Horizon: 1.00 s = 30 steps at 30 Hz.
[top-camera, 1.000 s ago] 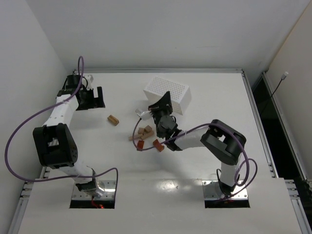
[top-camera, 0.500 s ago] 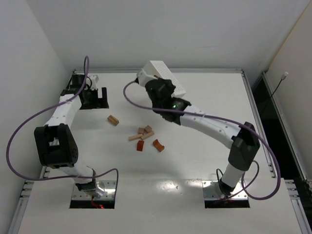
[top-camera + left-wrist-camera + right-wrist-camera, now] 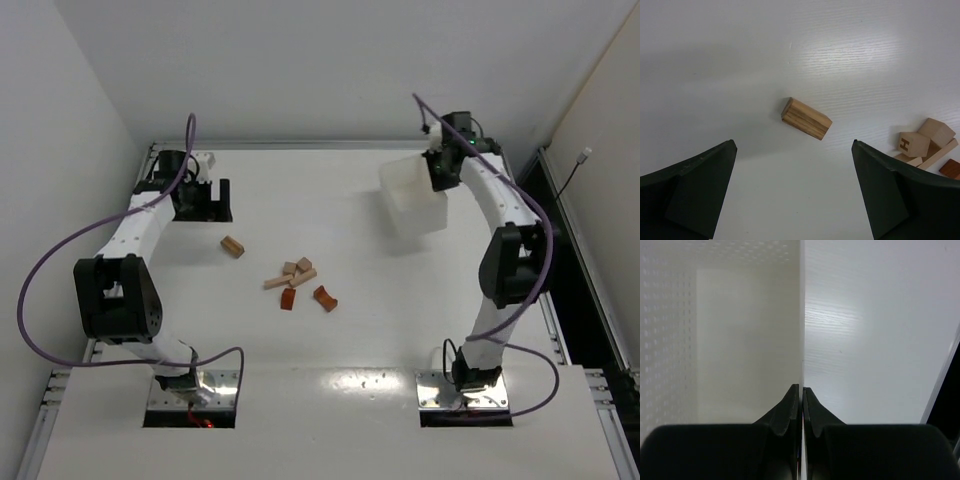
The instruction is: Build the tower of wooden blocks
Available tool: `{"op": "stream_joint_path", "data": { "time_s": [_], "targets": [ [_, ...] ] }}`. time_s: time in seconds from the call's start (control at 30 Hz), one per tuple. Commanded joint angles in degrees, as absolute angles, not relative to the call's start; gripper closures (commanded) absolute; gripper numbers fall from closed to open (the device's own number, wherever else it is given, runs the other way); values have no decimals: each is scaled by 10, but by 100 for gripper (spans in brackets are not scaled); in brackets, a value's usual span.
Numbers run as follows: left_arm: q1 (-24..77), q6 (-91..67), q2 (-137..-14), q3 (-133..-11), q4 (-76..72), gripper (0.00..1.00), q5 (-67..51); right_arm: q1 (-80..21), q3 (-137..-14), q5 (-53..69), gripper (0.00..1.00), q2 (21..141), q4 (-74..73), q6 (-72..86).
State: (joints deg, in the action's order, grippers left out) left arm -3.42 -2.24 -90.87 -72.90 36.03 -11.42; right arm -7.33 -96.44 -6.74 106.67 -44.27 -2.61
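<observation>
Right gripper (image 3: 801, 392) pinched shut on the thin upper edge of one wall of the white tray (image 3: 412, 203), its two dark fingers pressed flat against that edge in the wrist view, with the perforated inside of the tray to one side and the bare table (image 3: 330, 190) to the other. From above, the tray hangs at the far right of the white table, blurred, and whether it touches the surface cannot be told. Left gripper (image 3: 793, 150) hovers at the far left with its fingers spread wide and nothing between them, looking down on a lone tan block (image 3: 806, 118) that lies on its side on the tabletop. Most of the wooden blocks (image 3: 298, 281) lie unstacked near the middle of the table, well apart from both grippers: two pale cubes beside two pale bars, and just in front of them two reddish-brown pieces (image 3: 306, 299). One cube (image 3: 913, 144) shows a letter H. The lone block sits a little to the left of this cluster. A metal rim (image 3: 330, 146) frames the table, plain white walls (image 3: 300, 70) close in behind and on both sides, and a dark gap (image 3: 560, 230) runs along the right edge. Purple cables (image 3: 191, 130) loop from both arms.
</observation>
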Motion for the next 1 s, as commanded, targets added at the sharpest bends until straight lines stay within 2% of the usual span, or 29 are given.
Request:
{"op": "stream_joint_path", "data": {
  "time_s": [0.0, 0.2, 0.37, 0.57, 0.77, 0.9, 0.93, 0.97],
  "targets": [
    [-26, -10, -902, -772, 359, 0, -135, 8, -1005, 47, 100, 1073, -422, 5],
    [-25, 24, -968, -880, 420, 0, -130, 108, -1063, 108, 100, 1172, -366, -12],
    [-25, 10, -988, -895, 415, 0, -129, 163, -1151, 148, 100, 1244, -360, -24],
    [-20, 10, -1013, -910, 414, 0, -113, 191, -1204, 124, 100, 1316, -355, -70],
    [-20, -2, -1030, -911, 414, 0, -113, 203, -1215, 90, 98, 1337, -350, -114],
    [-20, 5, -1037, -923, 428, 0, -135, 203, -1215, 97, 63, 1344, -355, -129],
    [-20, 19, -1037, -923, 428, 0, -144, 203, -1209, 106, 47, 1337, -355, -129],
    [-20, 19, -1037, -929, 434, 0, -149, 203, -1209, 112, 40, 1326, -360, -129]
  ]
}}
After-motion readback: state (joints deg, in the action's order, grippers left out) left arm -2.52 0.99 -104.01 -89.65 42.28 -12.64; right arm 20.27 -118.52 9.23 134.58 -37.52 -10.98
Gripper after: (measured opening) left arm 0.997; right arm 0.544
